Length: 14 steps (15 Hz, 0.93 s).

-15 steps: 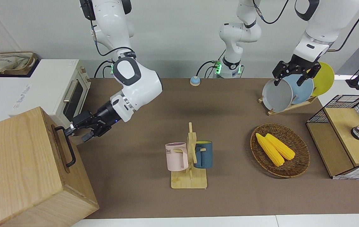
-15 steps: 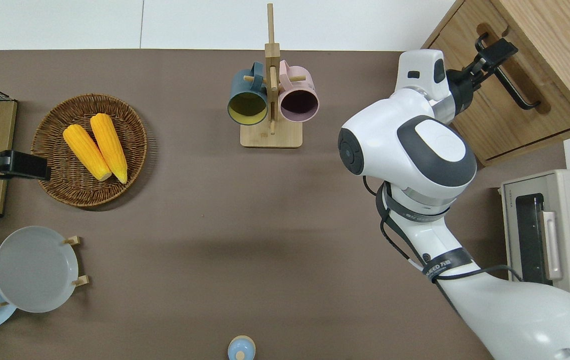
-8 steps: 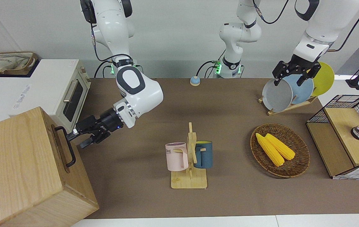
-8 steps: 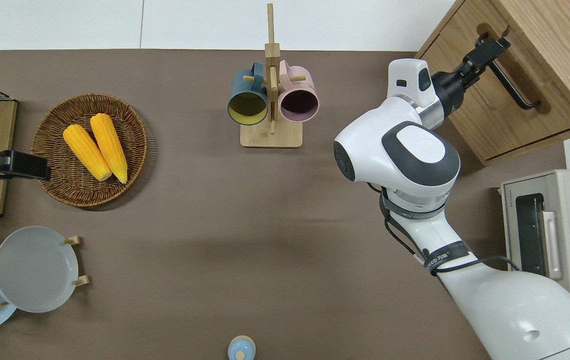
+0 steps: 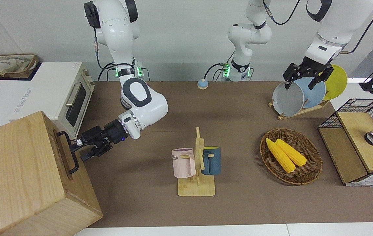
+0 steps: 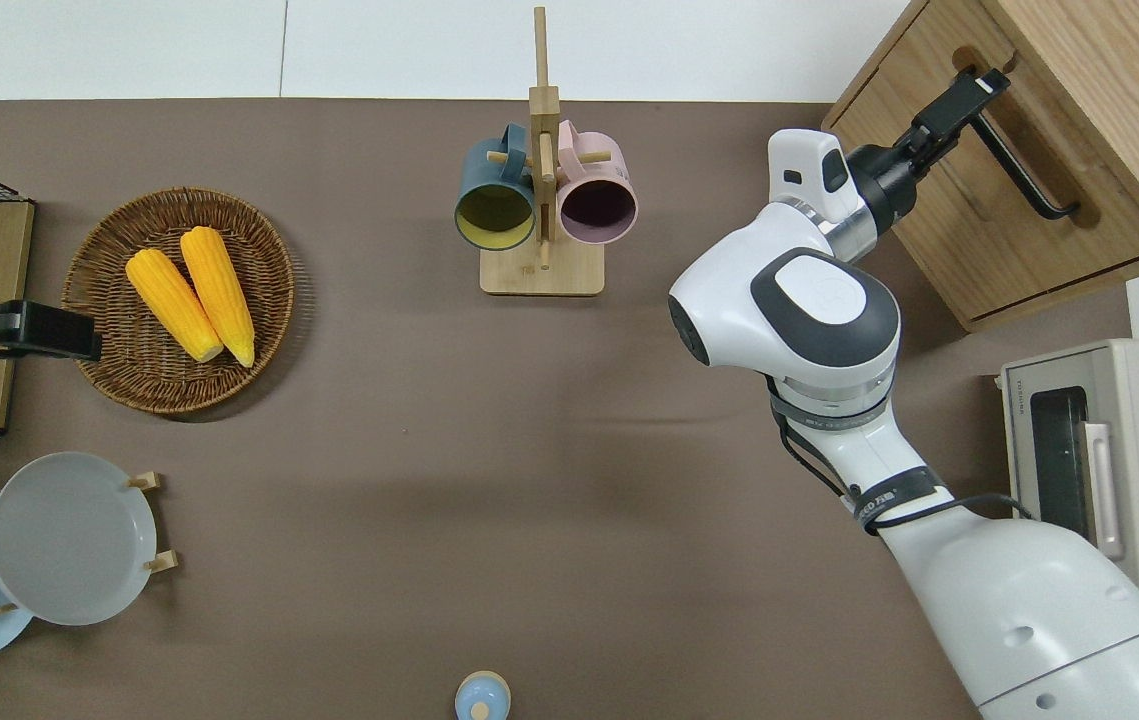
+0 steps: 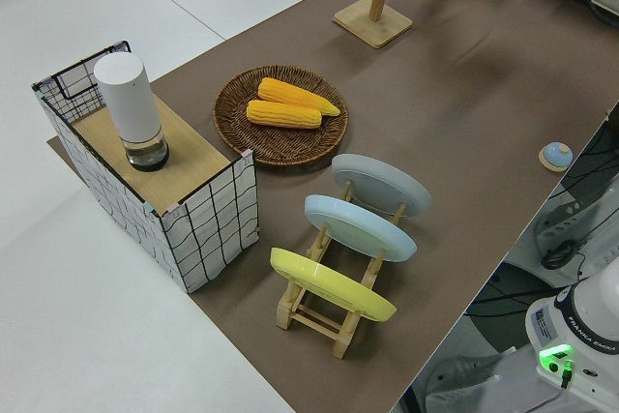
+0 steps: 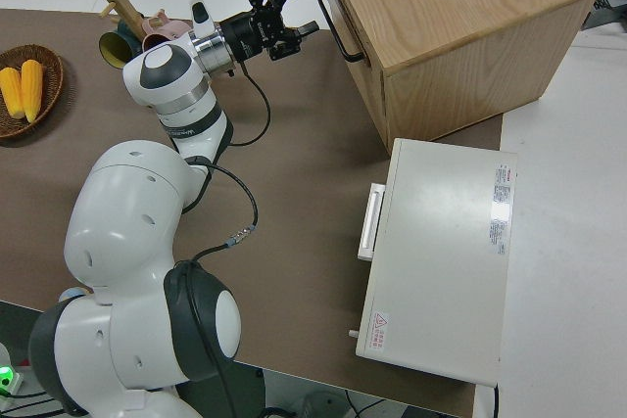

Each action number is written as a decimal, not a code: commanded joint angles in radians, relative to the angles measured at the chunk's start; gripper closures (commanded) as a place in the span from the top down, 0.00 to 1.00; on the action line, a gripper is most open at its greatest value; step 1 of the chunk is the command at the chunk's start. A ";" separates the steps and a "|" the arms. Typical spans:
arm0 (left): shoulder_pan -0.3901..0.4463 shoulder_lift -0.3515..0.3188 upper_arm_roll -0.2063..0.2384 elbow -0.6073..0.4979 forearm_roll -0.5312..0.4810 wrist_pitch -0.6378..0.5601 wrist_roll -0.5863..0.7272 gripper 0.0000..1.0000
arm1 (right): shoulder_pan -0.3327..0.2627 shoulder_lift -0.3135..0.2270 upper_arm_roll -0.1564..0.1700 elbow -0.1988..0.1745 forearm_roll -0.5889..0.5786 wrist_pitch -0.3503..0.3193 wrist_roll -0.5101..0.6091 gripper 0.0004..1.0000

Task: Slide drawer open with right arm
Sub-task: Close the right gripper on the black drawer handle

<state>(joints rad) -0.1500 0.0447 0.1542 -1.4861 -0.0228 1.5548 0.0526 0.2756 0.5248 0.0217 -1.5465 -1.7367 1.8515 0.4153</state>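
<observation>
Drawer [image 6: 1004,190] sits shut in the wooden box [image 5: 19,173] at the right arm's end; your right gripper [image 5: 81,149], fingers spread, nears the handle [image 5: 68,151] — straddle the bar squarely before clamping.

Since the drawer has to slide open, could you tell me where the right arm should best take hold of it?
Probably the black loop handle on the drawer front. It stands off the wood, leaving room for fingers around the bar, so come straight at the front. The open right end effector is level with it.
</observation>
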 commanded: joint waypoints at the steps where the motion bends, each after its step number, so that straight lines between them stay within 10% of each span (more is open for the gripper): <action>1: -0.017 0.012 0.016 0.020 0.014 0.001 0.006 1.00 | -0.023 0.006 0.004 -0.010 -0.043 0.011 0.106 0.98; 7: -0.017 0.012 0.016 0.020 0.014 0.001 0.006 1.00 | -0.026 0.004 0.003 -0.012 -0.027 0.002 0.122 0.95; 14: -0.017 0.012 0.016 0.020 0.015 0.001 0.006 1.00 | -0.033 0.003 0.003 -0.021 -0.026 0.002 0.119 0.45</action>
<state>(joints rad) -0.1500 0.0447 0.1543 -1.4861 -0.0228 1.5548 0.0526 0.2536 0.5331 0.0159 -1.5521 -1.7408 1.8506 0.5050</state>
